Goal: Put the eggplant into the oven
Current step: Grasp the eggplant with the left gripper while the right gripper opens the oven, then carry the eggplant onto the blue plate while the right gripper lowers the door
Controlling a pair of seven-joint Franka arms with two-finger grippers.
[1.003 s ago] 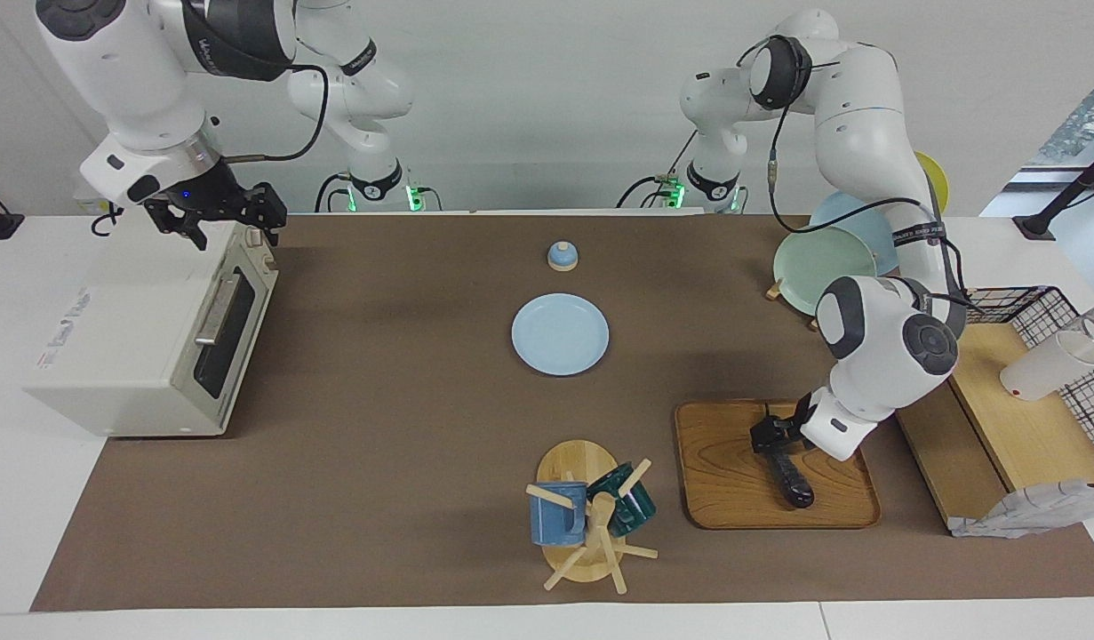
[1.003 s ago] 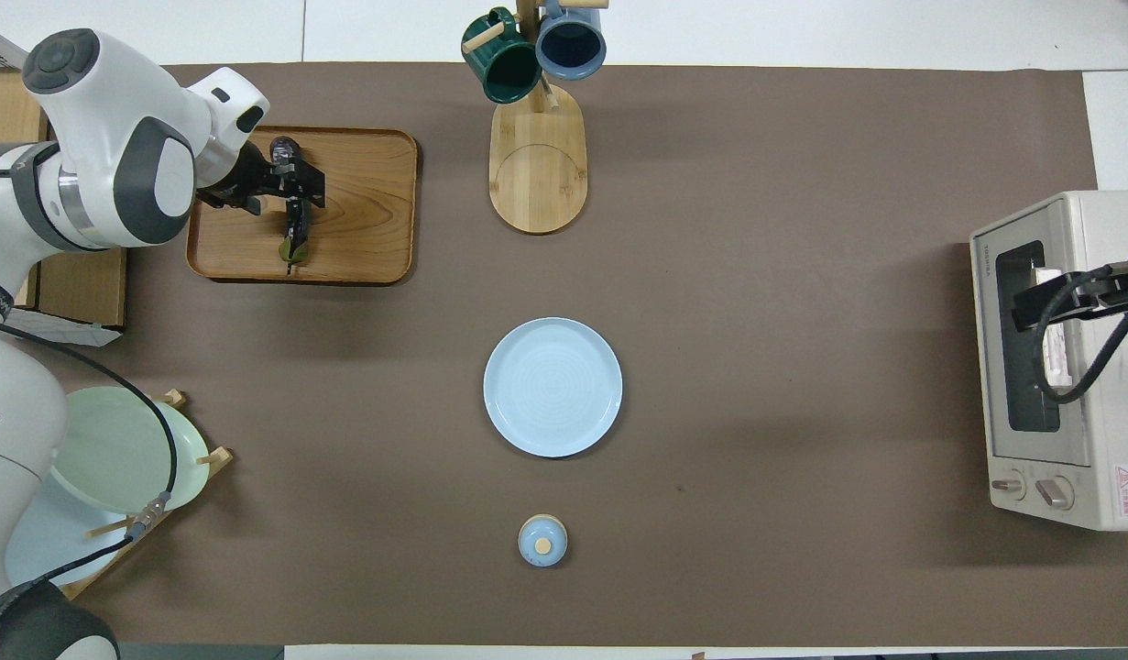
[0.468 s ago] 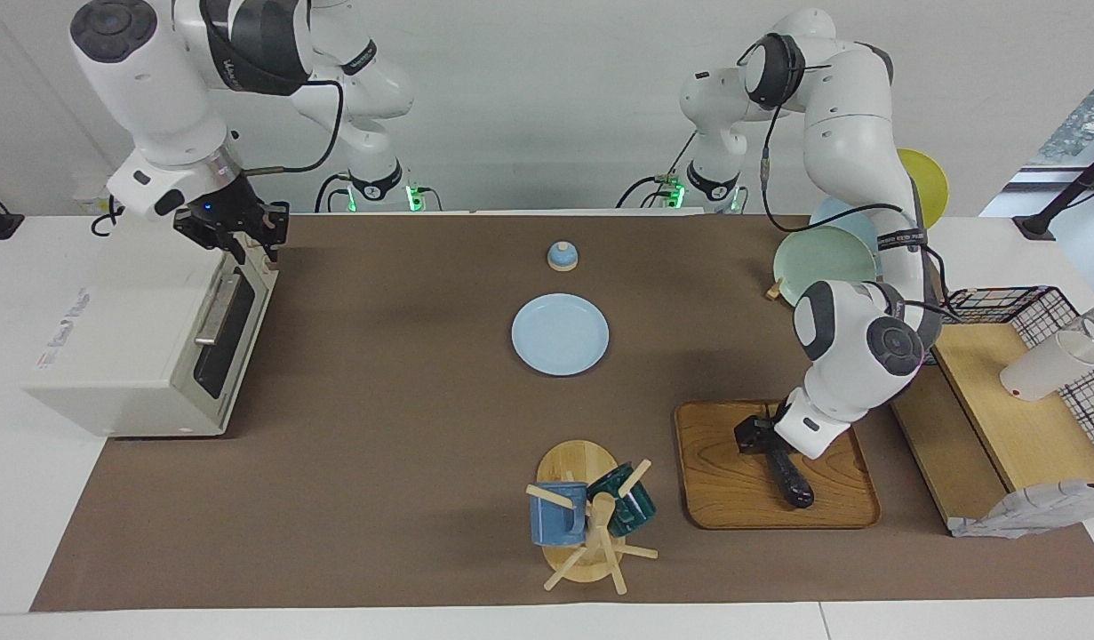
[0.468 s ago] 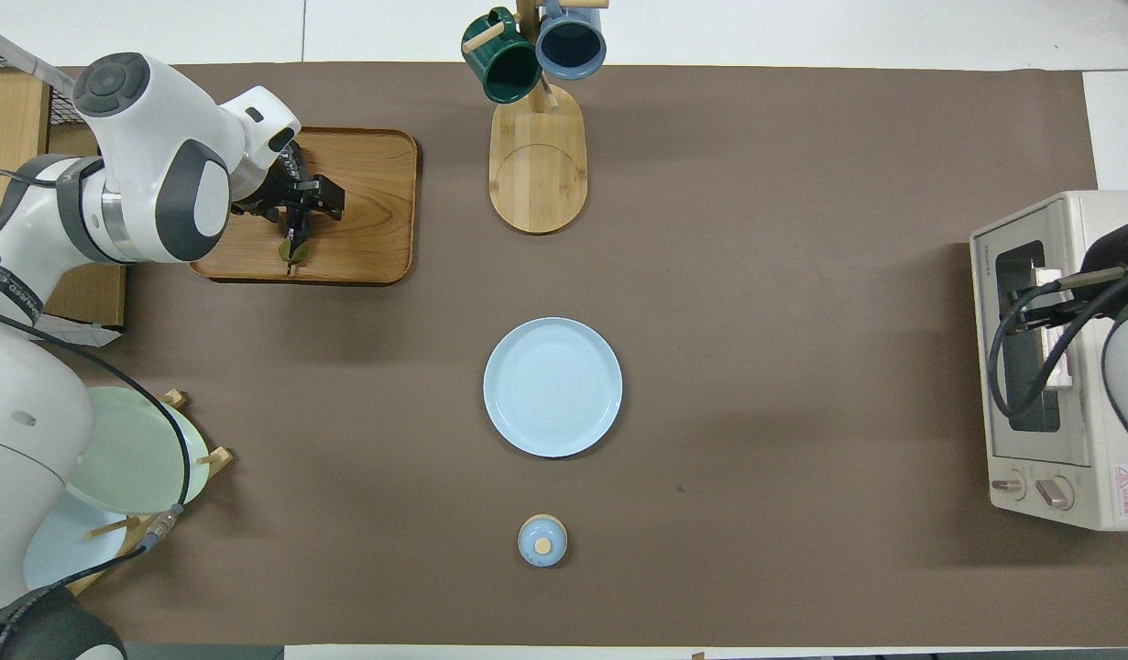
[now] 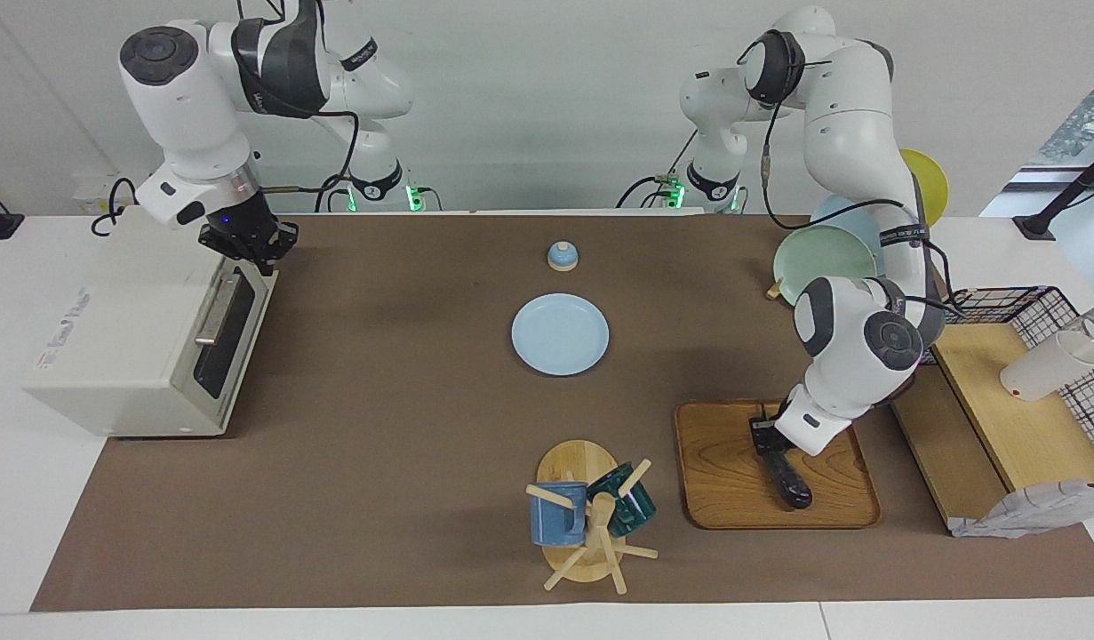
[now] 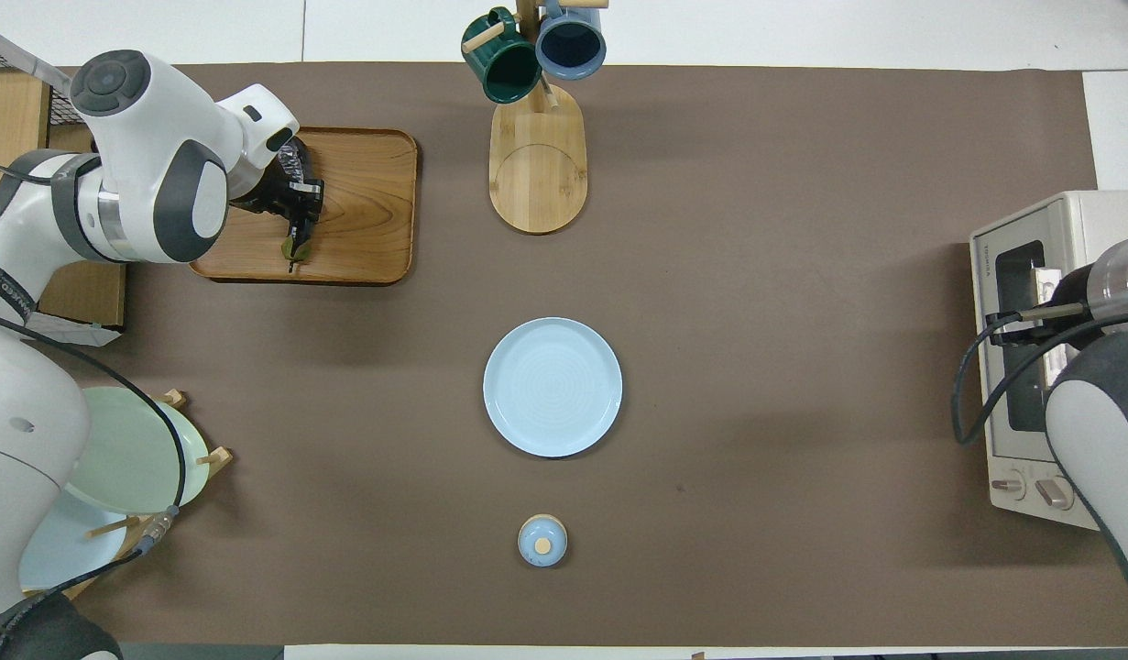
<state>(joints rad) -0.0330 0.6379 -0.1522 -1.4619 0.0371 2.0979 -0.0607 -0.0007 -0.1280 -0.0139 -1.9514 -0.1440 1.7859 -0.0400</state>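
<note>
on the wooden tray toward the left arm's end of the table lies the eggplant, dark and long, its stem tip pointing toward the robots. the left gripper is down on it near the stem end, fingers closing on the eggplant, which rests flat on the tray. from overhead the left gripper covers the middle of the eggplant, with the greenish stem showing just under it.

at the right arm's end stands the oven, door closed, its bar handle along the top of the door. the right gripper is at the upper edge of the door, at the handle's end nearer the robots, fingers together; whether they pinch the handle or only touch it cannot be told. from overhead the oven is partly covered by the right arm, and the gripper itself is partly hidden.

mid-table sits a blue plate, with a small blue lidded pot nearer the robots. a mug tree with a blue mug and a green mug stands farther from the robots than the plate, beside the tray. a rack of plates stands nearer the robots than the tray.
</note>
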